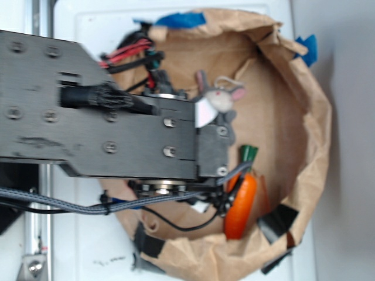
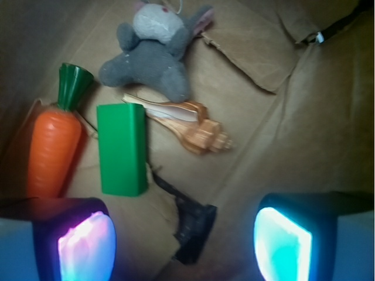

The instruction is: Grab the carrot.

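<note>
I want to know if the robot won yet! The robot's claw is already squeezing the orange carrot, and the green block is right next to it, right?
Not quite. The gripper is open and holding nothing; the wrist view shows both fingers apart with the carrot lying beyond them, untouched. The green block really is right beside the carrot.

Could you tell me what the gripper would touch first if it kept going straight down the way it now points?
Probably the brown paper floor. The open gripper has a dark scrap between its fingers; the carrot lies off to the side. Depth is unclear.
</note>
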Robot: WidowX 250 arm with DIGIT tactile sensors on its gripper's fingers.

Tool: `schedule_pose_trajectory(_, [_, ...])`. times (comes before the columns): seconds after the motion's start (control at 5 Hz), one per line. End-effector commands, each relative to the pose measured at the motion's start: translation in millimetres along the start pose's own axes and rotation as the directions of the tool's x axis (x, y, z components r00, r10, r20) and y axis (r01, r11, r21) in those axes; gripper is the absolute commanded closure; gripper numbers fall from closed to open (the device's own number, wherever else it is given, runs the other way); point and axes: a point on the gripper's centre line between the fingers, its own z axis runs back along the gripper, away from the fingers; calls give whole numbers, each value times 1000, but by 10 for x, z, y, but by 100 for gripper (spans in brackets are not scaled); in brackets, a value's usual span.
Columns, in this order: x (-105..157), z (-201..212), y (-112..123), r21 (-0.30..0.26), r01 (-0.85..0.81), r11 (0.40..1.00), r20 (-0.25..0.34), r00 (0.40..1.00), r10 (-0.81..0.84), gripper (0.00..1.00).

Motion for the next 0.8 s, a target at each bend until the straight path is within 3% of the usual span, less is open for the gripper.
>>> schedule_pose_trajectory(0.0, [148, -3, -254, -40, -61, 997, 40, 997, 63, 0])
schedule_pose_trajectory(0.4, [159, -201, -475, -69, -102, 992, 19, 994, 104, 0])
schedule_pose_trajectory(0.6, [149, -317, -636, -104, -119, 987, 47, 991, 125, 0])
